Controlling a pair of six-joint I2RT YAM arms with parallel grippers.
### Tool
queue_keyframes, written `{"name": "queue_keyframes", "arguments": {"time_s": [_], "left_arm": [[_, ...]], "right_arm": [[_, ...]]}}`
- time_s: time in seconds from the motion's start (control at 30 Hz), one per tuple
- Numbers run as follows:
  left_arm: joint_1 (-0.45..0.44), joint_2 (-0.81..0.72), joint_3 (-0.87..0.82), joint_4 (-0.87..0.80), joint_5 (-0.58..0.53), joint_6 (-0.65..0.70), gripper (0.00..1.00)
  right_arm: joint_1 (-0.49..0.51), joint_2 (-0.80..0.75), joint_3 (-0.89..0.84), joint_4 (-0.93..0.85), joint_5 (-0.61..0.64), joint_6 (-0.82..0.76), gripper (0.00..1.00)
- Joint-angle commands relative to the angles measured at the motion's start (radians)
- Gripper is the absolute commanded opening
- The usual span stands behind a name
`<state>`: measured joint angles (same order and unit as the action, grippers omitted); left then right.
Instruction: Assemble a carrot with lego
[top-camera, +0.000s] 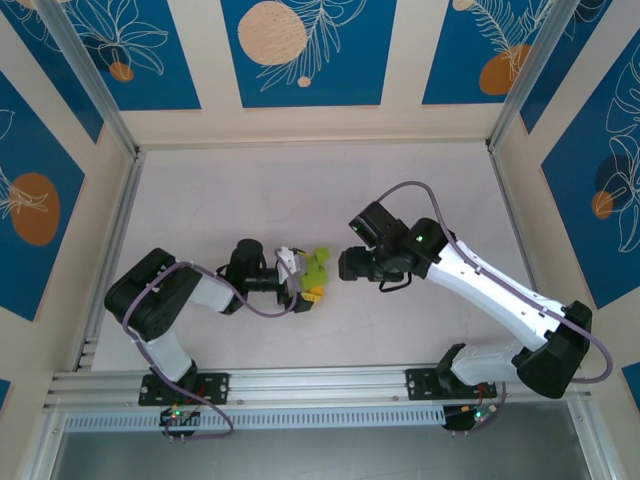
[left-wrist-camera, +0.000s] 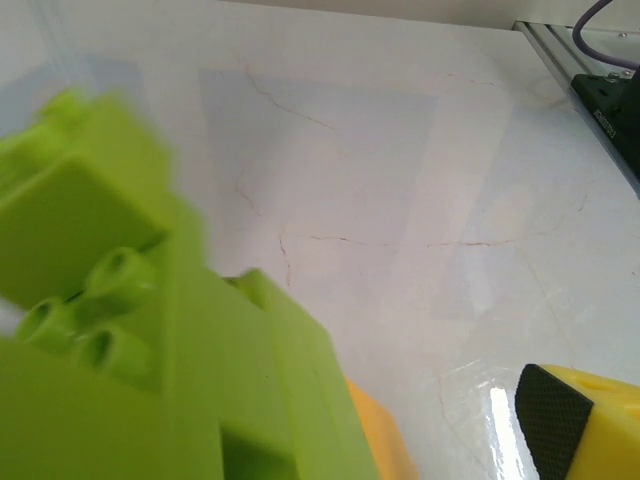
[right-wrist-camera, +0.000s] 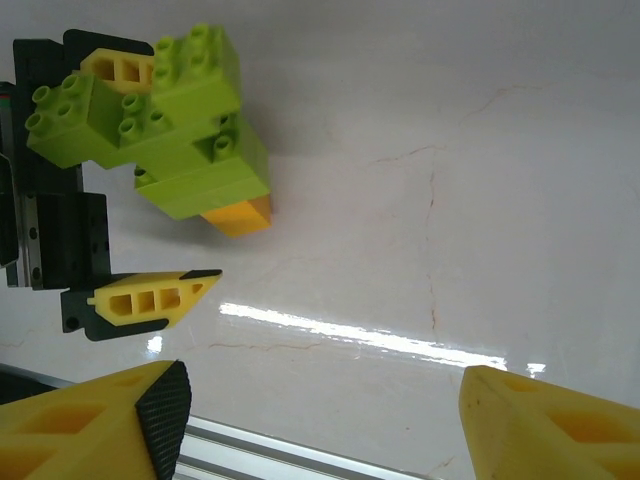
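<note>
A pale, veined table (top-camera: 300, 190) is seen beneath both arms. The left arm (top-camera: 160, 300) and right arm (top-camera: 490, 290) are turned inward, so that their grippers face each other near the middle. The right gripper (right-wrist-camera: 320, 415) is spread wide, with nothing between its fingers. The left gripper (top-camera: 302, 279) is also spread wide. The carrot (right-wrist-camera: 185, 140) is seen between the left fingers, its green prongs at one end and its orange tip (right-wrist-camera: 240, 215) at the other. One left finger (right-wrist-camera: 115, 65) lies against the green bricks, while the other (right-wrist-camera: 150, 300) is kept apart from them. Whether the carrot rests on the table cannot be told.
</note>
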<state>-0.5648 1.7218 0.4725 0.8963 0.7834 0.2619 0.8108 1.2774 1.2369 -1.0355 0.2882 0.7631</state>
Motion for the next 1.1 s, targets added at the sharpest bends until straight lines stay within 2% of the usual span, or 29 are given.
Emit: {"name": "queue_keyframes", "arguments": {"time_s": [0.0, 0.4, 0.53, 0.63, 0.73, 0.83, 0.97, 1.07], "left_arm": [[0.01, 0.009, 0.018, 0.009, 0.035, 0.004, 0.99], [0.017, 0.023, 0.041, -0.01, 0.017, -0.003, 0.99], [0.027, 0.009, 0.015, 0.035, -0.029, -0.035, 0.99], [0.037, -0.006, -0.045, 0.146, -0.099, -0.117, 0.99], [0.037, -0.014, -0.12, 0.301, -0.276, -0.285, 0.99], [0.009, -0.003, -0.197, 0.415, -0.392, -0.424, 0.99], [-0.074, -0.063, -0.262, 0.363, -0.55, -0.443, 0.99], [-0.087, -0.209, -0.307, 0.283, -0.61, -0.444, 0.99]], "right_arm": [[-0.003, 0.008, -0.013, 0.017, -0.041, -0.019, 0.71], [0.006, -0.032, -0.051, 0.023, -0.044, 0.003, 0.69], [0.016, -0.035, -0.069, 0.013, -0.041, 0.007, 0.69], [0.058, -0.035, -0.124, 0.019, -0.038, -0.022, 0.69], [0.107, -0.035, -0.237, 0.077, -0.039, -0.03, 0.69], [0.122, -0.027, -0.345, 0.176, -0.056, -0.016, 0.66], [0.132, 0.008, -0.412, 0.288, -0.063, -0.03, 0.63], [0.132, 0.074, -0.409, 0.326, -0.053, -0.06, 0.62]]}}
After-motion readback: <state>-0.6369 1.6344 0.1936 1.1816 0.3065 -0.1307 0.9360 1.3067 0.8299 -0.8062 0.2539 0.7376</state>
